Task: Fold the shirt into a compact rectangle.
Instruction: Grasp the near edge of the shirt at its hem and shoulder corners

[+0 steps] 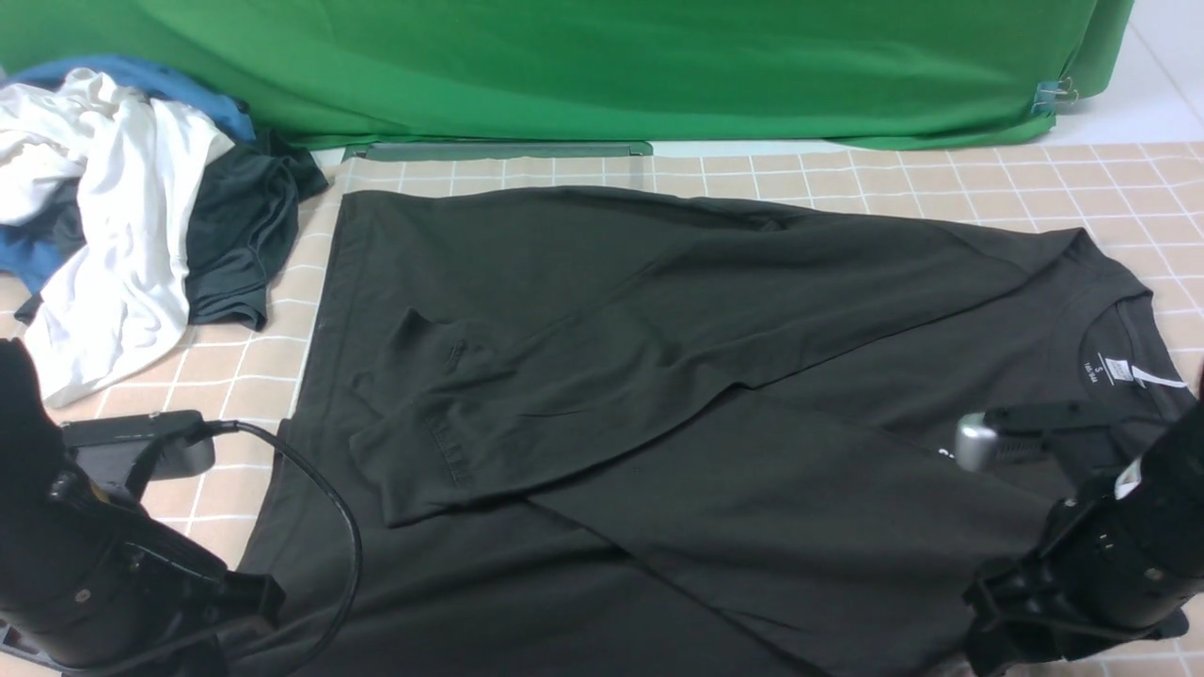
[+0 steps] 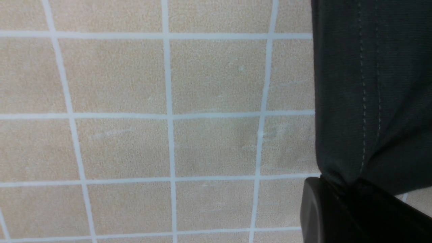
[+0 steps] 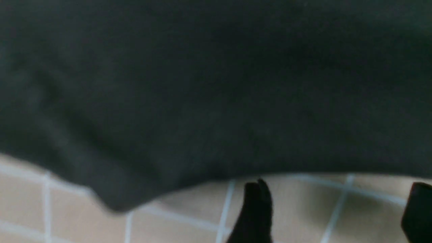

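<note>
Where its black tips meet, the left gripper [image 2: 341, 184] is clenched on the shirt [image 1: 658, 376] at its near left corner. The cloth puckers into the pinch, and two rows of pale stitching run along the hem. At the near right, the right gripper [image 3: 337, 212] is released: its dark fingers [image 3: 256, 209] stand well apart over bare tablecloth, just beside the shirt's blurred edge and grasping nothing. The shirt is a matte black knit, soft and faintly creased, spread wide across the middle of the table with its hem to the left and its crew neck to the right. A small white neck label [image 1: 1115, 369] shows inside the collar. Both long sleeves are folded in across the body, and the upper one ends in a ribbed cuff [image 1: 442, 451] toward the left. Beneath it lies the tablecloth [image 1: 1082, 179], a grainy beige weave ruled into squares by thin white lines. A black cable [image 1: 329, 508] loops over the near left part. At the far left sits a crumpled heap: a white shirt [image 1: 122, 207], a dark grey garment [image 1: 240, 235] with a slight sheen, and a blue garment [image 1: 141, 75]. Along the far side hangs a smooth green backdrop [image 1: 602, 66], held by a clip [image 1: 1053, 94] at its right end.
</note>
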You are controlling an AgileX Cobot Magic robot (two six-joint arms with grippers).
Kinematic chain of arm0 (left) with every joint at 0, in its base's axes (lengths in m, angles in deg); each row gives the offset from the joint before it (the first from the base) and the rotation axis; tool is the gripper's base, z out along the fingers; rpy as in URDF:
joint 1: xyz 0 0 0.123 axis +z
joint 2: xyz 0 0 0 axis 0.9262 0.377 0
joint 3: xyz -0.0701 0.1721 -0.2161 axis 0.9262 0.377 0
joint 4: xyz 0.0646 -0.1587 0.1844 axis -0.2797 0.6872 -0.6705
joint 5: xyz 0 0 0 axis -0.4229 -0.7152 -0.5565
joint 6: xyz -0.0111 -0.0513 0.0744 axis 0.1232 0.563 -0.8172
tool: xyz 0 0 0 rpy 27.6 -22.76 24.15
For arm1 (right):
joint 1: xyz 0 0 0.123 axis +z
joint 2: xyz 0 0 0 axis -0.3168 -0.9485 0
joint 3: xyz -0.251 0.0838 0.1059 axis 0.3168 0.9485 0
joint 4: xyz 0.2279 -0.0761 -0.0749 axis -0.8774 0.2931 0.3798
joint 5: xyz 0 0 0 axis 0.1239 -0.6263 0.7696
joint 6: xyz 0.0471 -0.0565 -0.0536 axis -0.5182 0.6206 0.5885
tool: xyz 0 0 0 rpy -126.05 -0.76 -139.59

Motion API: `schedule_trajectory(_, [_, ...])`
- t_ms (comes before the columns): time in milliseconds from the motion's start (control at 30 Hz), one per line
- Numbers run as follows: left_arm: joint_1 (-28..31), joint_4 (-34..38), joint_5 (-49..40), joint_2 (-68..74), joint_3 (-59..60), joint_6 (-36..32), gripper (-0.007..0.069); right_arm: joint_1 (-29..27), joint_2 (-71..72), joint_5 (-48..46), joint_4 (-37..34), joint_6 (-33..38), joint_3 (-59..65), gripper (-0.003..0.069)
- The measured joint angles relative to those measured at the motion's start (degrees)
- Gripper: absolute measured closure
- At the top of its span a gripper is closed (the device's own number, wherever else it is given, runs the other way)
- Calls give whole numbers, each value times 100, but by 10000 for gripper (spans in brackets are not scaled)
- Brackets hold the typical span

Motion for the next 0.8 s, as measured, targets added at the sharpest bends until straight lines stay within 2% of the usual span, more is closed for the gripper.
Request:
schedule_trajectory(167, [0,0,6,0,0,18,589,0,-237,54,47,-280,-66,46])
schedule_trajectory(333, [0,5,37,0,0,18,589,0,-243,234,62,-391,-66,80])
schedule_trajectory(533, [0,5,44,0,0,18,589,1,-76,497,124,-391,-29,85])
schedule_trajectory(800, [0,5,104,0,0,44,589,1,179,1021,818,-804,-2,85])
